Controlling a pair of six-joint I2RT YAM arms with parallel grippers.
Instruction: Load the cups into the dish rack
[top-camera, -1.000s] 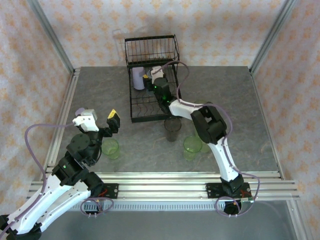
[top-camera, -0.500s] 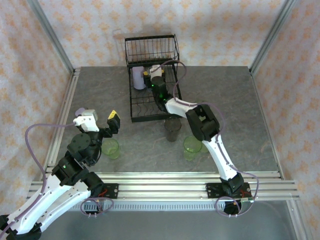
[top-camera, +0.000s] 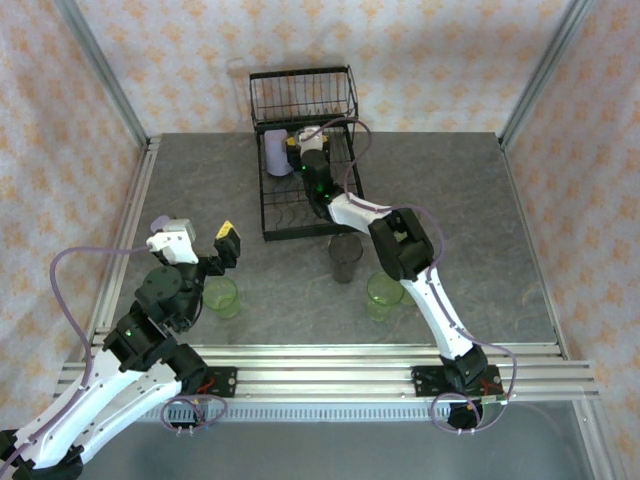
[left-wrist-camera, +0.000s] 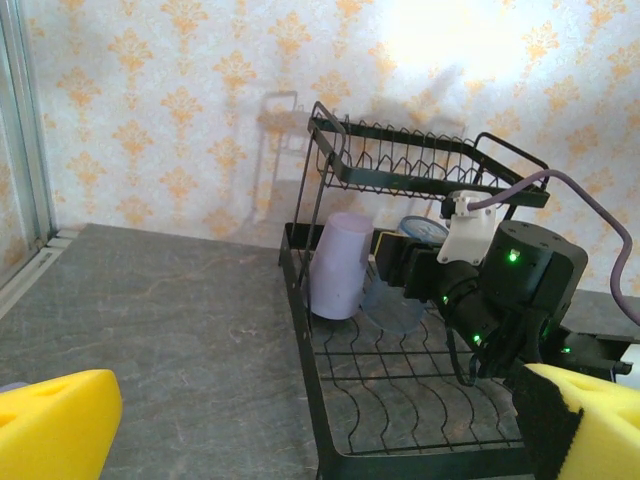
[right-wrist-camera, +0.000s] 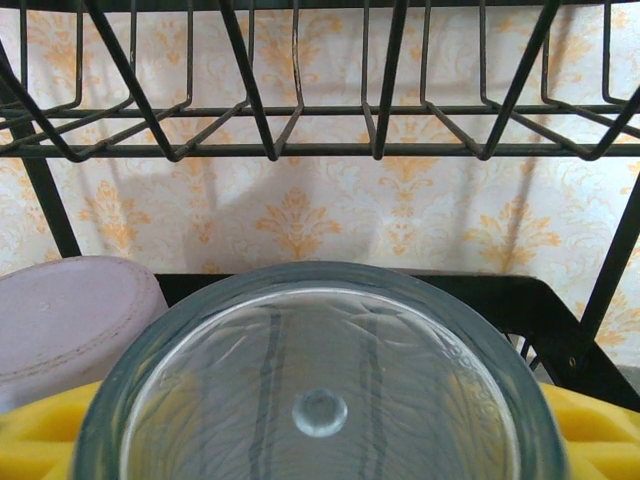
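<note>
My right gripper pinches a blue cup in the rack.
It is beside the purple cup; my left gripper is spread wide.

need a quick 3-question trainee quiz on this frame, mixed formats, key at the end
1. True or false: the lavender cup stands inside the dish rack.
2. What is the right hand gripping? A) a plate B) the light blue cup C) nothing
3. Fill in: the left hand has its jaws ____.
Key: 1 true; 2 B; 3 open.
</note>
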